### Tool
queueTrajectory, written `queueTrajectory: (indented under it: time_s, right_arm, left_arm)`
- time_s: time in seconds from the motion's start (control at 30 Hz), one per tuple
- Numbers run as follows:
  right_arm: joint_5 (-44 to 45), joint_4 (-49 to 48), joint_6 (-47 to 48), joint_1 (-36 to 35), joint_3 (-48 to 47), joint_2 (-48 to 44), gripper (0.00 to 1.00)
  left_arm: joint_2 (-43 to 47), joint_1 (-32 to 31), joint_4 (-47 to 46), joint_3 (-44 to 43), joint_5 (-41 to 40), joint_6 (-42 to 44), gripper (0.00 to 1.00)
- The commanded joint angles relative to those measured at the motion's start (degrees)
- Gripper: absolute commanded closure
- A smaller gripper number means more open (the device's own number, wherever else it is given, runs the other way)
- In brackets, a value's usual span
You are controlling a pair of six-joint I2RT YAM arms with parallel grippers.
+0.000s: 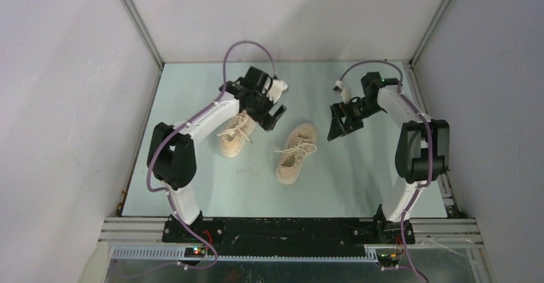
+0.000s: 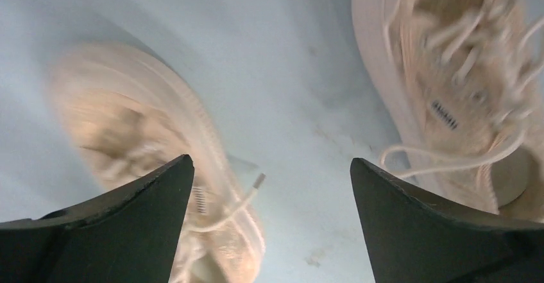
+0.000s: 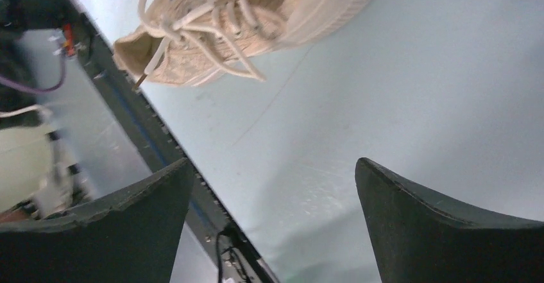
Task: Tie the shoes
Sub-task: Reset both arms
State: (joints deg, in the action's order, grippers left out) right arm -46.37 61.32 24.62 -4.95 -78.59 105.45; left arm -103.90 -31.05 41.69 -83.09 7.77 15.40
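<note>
Pale green tabletop (image 1: 359,180), white enclosure walls (image 1: 289,13)

Both arms reach forward with elbows bent; both hands spread wide.
The left arm (image 1: 192,128) rises from its base, folds at the elbow near the left edge and runs up and inward; the left hand (image 1: 274,117) points down toward the middle, jaws well apart; the right arm (image 1: 410,121) mirrors it, elbow near the right edge; the right hand (image 1: 338,133) tilts down and inward, jaws equally wide; the two hands hang well apart.
</note>
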Motion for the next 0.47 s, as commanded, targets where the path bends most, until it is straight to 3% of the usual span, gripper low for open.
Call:
queueTrajectory:
  time_s: [0.0,0.13,0.23,0.37,0.43]
  right_arm:
    - [10.84,-1.4,-3.59,1.96,-7.23,-5.97,0.01]
    - [22.52,-6.18,-8.89,2.68,-12.13,-10.27,0.0]
    - [26.83,-8.8,-12.92,3.14,-14.35,-12.21,0.0]
    - [28.73,-13.22,-16.09,3.34,-16.05,-15.15,0.01]
    - [28.67,-15.58,-18.6,3.37,-16.15,-16.54,0.01]
  left_arm:
    - [5.97,4.16,1.82,-10.39,-1.9,0.4,0.0]
    - [13.97,9.36,-9.09,-7.9,-4.97,-4.63,0.0]
    - [18.66,11.17,-16.23,-4.56,-12.13,-8.67,0.0]
    - [18.96,11.28,-12.47,-3.27,-15.51,-11.46,0.0]
    - [20.01,10.49,-11.42,-0.85,-12.65,-11.0,0.0]
